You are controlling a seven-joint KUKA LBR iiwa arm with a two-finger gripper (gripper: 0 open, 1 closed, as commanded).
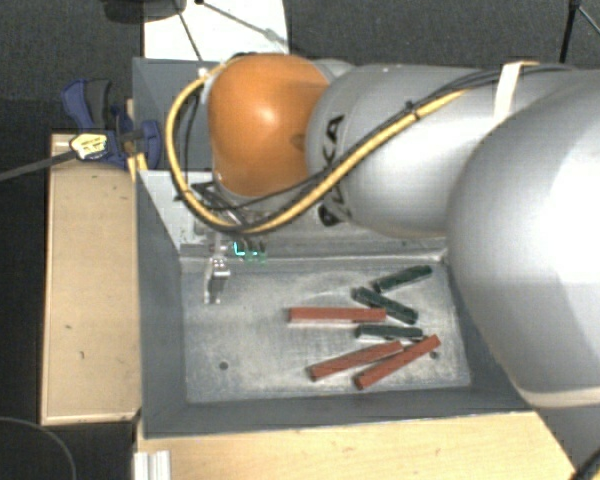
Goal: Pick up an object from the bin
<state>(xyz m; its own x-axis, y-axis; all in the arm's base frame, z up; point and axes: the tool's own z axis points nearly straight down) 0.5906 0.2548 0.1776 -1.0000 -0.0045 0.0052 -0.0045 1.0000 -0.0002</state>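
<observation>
Looking down into the grey bin (pixel 230 378), the arm (pixel 430 148) comes in from the right and its orange cover (pixel 260 123) sits over the back-left part. Below that cover the jaws hang at the back-left corner of the bin floor, right by the foot of the back wall, over bare metal. Honestly can't tell if the jaws are spread or pressed together; from this angle they're just a small silvery stub.

All the stuff to pick is over on the right half of the floor, well apart from the jaws. It's a loose bunch of thin sticks, some red-brown, some dark green. Nearest the jaws is a long red-brown stick (pixel 337 315) lying pretty much level, left to right, across the middle. In front of it two more red-brown sticks (pixel 355 362) lie side by side, both angled up toward the right. The dark green sticks (pixel 400 278) sit behind and in between. One is tilted right by the arm. A second green stick (pixel 385 305) is just above the long one's right end. A third green stick (pixel 388 333) is tucked between the long one and the angled pair.
</observation>
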